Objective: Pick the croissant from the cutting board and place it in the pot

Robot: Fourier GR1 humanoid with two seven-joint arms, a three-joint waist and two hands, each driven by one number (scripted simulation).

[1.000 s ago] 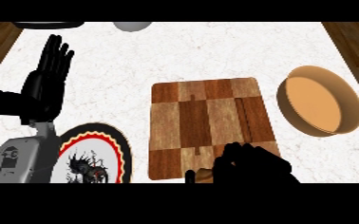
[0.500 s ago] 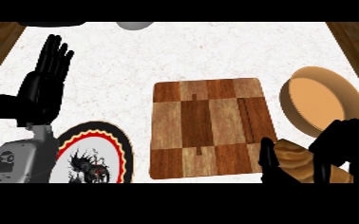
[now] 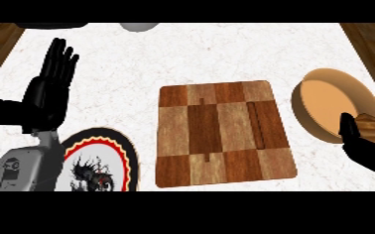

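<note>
The robot's right hand [image 3: 359, 146], at the 4 o'clock edge of the scene, curls around the croissant [image 3: 365, 121]. Only a brown sliver of the pastry shows, over the near rim of the tan pot [image 3: 322, 99]. The pot stands at 3 o'clock from the bare checkered cutting board [image 3: 223, 131] on the white tabletop [image 3: 219, 54]. The left hand [image 3: 50, 91] rests at 9 o'clock, fingers straight and pointing up. A red-rimmed plate [image 3: 110, 153] lies at 7 o'clock.
</note>
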